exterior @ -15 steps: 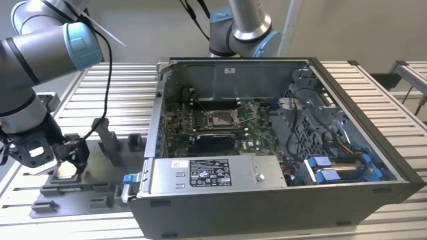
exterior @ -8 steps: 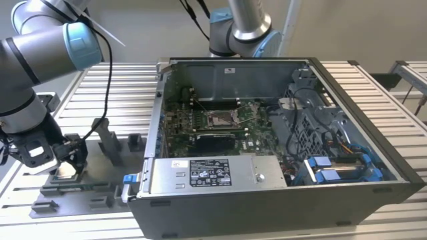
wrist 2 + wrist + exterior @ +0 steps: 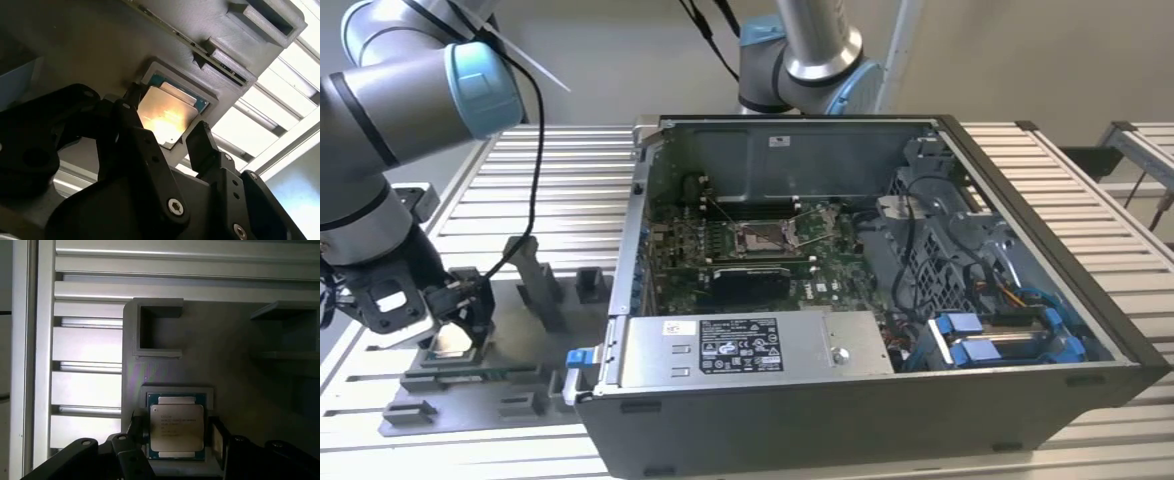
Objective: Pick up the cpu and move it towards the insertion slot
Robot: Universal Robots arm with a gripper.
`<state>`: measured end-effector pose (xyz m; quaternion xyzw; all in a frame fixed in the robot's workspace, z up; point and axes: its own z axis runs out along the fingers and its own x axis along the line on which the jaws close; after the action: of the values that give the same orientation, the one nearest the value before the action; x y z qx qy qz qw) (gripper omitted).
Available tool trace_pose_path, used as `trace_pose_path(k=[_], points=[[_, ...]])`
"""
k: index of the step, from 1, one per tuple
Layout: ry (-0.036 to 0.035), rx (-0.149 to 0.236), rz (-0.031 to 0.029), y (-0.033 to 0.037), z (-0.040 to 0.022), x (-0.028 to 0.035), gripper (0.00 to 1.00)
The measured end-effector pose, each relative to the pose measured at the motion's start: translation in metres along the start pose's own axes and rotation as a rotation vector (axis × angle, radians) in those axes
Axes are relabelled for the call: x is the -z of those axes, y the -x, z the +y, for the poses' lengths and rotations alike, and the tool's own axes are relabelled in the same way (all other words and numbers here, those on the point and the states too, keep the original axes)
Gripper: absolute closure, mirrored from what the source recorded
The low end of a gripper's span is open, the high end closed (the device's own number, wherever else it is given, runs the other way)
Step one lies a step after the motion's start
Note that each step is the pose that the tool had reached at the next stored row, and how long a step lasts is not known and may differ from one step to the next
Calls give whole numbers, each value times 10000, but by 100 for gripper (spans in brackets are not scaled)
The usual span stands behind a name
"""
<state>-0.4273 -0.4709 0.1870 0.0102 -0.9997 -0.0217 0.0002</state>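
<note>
The gripper [image 3: 177,434] straddles the cpu [image 3: 176,426], jaws parted just wider than it, as it sits in the rimmed recess of a grey fixture [image 3: 210,355], well apart from the insertion slot [image 3: 761,238].

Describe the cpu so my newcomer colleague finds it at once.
On the exterior view's left of the open computer case lies a grey fixture plate. The cpu sits in its square recess, under the hand. It alone is a silvery metal square, green-edged, among grey plastic blocks.

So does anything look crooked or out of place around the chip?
Nothing stands out: the flat square silvery-topped cpu lies square in the grey plastic fixture's recess, the black gripper straddling it.
</note>
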Motion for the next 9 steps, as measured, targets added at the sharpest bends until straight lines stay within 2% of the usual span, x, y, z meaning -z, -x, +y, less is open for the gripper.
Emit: trace_pose_path(k=[5,6,9], points=[[0,1,1,0,0,2,0],[-1,1,1,0,0,2,100],[-1,1,2,-1,0,3,100]])
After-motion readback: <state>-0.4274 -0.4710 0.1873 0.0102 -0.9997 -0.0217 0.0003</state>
